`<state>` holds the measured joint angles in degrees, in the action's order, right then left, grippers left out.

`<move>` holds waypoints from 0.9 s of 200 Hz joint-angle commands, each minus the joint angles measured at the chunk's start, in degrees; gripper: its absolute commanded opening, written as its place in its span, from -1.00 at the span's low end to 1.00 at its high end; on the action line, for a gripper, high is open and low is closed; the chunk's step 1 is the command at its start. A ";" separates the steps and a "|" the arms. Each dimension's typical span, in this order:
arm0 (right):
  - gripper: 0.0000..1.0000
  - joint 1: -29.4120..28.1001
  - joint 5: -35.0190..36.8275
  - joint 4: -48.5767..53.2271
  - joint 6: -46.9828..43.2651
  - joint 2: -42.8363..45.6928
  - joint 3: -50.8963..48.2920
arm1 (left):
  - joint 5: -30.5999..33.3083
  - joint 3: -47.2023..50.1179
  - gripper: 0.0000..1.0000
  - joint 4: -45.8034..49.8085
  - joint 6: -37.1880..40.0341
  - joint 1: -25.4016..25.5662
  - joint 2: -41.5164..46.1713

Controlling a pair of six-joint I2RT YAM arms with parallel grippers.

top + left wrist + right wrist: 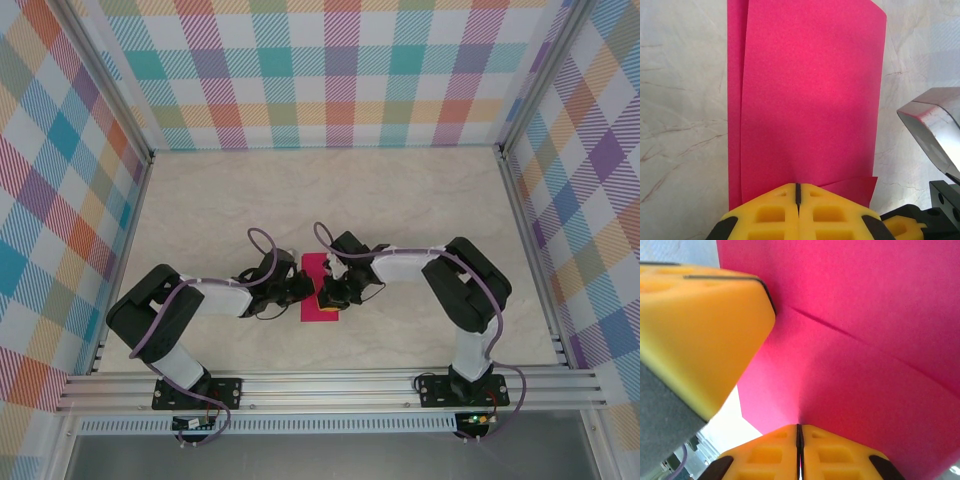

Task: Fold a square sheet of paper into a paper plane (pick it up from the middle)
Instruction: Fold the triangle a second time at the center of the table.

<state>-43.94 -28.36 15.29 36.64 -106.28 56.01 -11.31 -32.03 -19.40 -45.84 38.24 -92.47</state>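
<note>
The square sheet of paper (810,100) is seen as thin, matt paper with a fine grain, softly creased. The fingers (771,214) of the left pincer (798,192) are moulded in matt yellow plastic, as are those of the right pincer (799,432). The desk (680,125) is finished smooth and marble-patterned, with a faint sheen. A polished metal plate (932,125) is mirror-glossy. The frame rails (330,385) are made of brushed metal.

Pale marbled table (330,190), plaid pastel walls (340,70) around it, seemingly an aluminium rail (330,385) along its near edge.
</note>
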 commanded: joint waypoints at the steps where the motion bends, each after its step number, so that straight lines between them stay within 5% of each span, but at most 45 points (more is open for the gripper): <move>1: -0.77 -0.18 0.50 4.41 -0.01 2.43 -4.94 | 5.23 2.10 -1.00 3.95 -0.65 0.08 -0.48; 69: -0.73 0.43 -0.21 3.51 0.26 9.90 -15.51 | 4.83 2.16 -1.00 3.94 -1.00 0.10 -1.66; 119: -0.74 0.66 -0.75 3.90 0.64 15.21 -9.60 | 3.75 1.43 -1.00 4.19 -0.63 0.08 -1.36; 180: -0.80 0.64 0.72 3.03 1.68 2.66 0.58 | 2.06 0.35 -1.00 4.33 -0.08 0.26 -1.00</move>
<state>-43.51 -28.51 17.32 37.30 -98.67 55.00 -11.05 -31.75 -19.90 -46.87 38.41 -92.44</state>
